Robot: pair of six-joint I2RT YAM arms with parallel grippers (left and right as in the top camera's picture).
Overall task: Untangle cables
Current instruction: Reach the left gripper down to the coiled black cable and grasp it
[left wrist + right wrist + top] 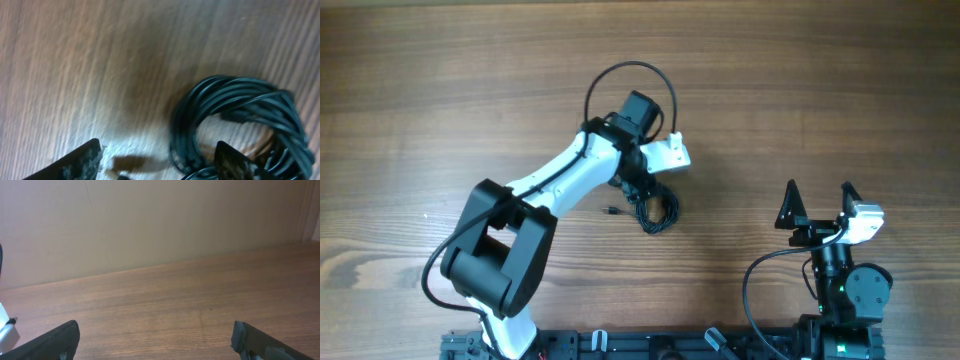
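Observation:
The cables (657,209) lie as one small knotted black bundle in the middle of the table. In the left wrist view the coil (240,102) fills the right half, blurred. A small plug end (612,211) sticks out to the bundle's left. My left gripper (157,152) is down over the bundle's left side and open. Its right finger (230,162) sits inside the coil, its left finger (82,161) is on bare wood, and the coil's left strands run between them. My right gripper (818,195) stands open near the table's right front, holding nothing.
The left arm's own thicker black wire (630,70) arcs in a loop behind its wrist. The wooden table (440,90) stretches away on all sides of the bundle. In the right wrist view only wood (165,305), a plain wall (150,220) and a bit of the left arm show.

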